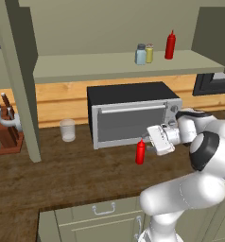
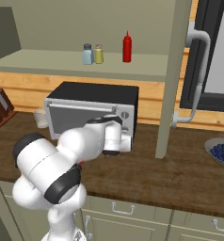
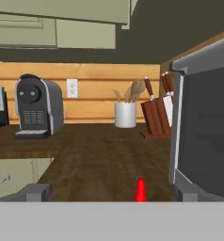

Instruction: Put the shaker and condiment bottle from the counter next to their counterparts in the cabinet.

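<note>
- No legible text, brand, number or sign found anywhere.
- Red condiment bottle on the surface: no label.
- Shaker and second red bottle on the cabinet shelf: plain, unmarked.
- Toaster oven control panel: round knobs, no readable markings.
- Coffee machine: keypad blurred, nothing readable.
</note>
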You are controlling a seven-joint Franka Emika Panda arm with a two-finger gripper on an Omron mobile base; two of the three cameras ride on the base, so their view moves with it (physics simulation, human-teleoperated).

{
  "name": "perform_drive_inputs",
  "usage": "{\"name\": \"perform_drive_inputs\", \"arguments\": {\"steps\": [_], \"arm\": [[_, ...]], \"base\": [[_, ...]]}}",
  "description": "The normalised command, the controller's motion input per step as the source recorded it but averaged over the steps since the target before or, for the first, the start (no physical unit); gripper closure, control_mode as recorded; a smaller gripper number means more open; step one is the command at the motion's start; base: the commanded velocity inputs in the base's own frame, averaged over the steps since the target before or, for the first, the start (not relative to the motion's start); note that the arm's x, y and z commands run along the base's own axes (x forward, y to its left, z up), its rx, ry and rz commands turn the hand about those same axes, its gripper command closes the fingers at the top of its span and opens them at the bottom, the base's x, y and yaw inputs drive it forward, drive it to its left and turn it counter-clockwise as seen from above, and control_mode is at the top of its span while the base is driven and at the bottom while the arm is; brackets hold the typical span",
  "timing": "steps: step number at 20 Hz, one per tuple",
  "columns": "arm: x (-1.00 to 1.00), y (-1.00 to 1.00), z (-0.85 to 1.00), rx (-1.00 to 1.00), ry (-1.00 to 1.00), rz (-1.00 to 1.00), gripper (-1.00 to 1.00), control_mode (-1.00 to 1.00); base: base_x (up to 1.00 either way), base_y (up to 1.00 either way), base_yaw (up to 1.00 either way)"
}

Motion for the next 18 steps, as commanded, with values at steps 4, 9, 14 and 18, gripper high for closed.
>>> {"name": "perform_drive_inputs", "arguments": {"steps": [4, 9, 14, 18], "arm": [[0.05, 0.00, -0.03, 0.00, 0.00, 0.00, -1.00, -1.00], [0.02, 0.00, -0.07, 0.00, 0.00, 0.00, -1.00, -1.00], [0.00, 0.00, -0.11, 0.00, 0.00, 0.00, -1.00, -1.00], [0.01, 0.00, -0.14, 0.00, 0.00, 0.00, -1.00, -1.00]], "base": [[0.00, 0.00, 0.00], [0.00, 0.00, 0.00], [0.00, 0.00, 0.00], [0.00, 0.00, 0.00]]}}
